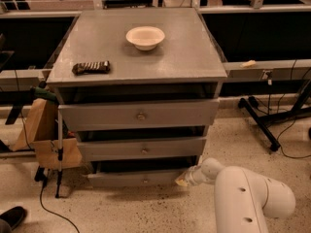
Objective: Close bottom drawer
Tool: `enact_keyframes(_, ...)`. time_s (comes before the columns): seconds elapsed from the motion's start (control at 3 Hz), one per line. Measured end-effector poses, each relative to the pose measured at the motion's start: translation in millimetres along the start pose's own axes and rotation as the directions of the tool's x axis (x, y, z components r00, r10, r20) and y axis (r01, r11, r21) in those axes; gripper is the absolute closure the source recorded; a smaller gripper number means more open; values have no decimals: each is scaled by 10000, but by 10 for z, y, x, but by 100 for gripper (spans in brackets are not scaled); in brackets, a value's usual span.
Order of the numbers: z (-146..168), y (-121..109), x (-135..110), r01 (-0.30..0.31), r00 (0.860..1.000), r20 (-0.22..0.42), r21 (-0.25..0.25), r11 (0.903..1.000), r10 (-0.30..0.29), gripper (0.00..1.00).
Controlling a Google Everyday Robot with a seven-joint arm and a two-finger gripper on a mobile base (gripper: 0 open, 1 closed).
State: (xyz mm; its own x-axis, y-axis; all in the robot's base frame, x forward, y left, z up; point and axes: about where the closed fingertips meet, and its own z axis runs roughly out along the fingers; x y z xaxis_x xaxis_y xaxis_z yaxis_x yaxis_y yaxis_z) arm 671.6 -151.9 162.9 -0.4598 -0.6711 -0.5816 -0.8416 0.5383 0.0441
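Grey-painted, the bottom drawer is sitting lowest in the cabinet, standing partly out, its front running left-right. We are holding the gripper at its right end, and we cannot tell whether it is open or closed. The push is looking to go straight inward.

White arm low, hand pointing left

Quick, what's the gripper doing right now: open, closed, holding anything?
Gripper: open or closed cannot be told; it sits low at the right end of the bottom drawer front, and the drawer is partly pulled out.
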Motion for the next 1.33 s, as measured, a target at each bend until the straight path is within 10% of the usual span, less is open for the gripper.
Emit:
enact_keyframes(0.33, -47, -26, 35, -156, 9999, -49, 170, 9997, 157, 6)
enact_keyframes(1.33, -108, 25, -12, -339, 9993, 175, 296, 9990, 334, 0)
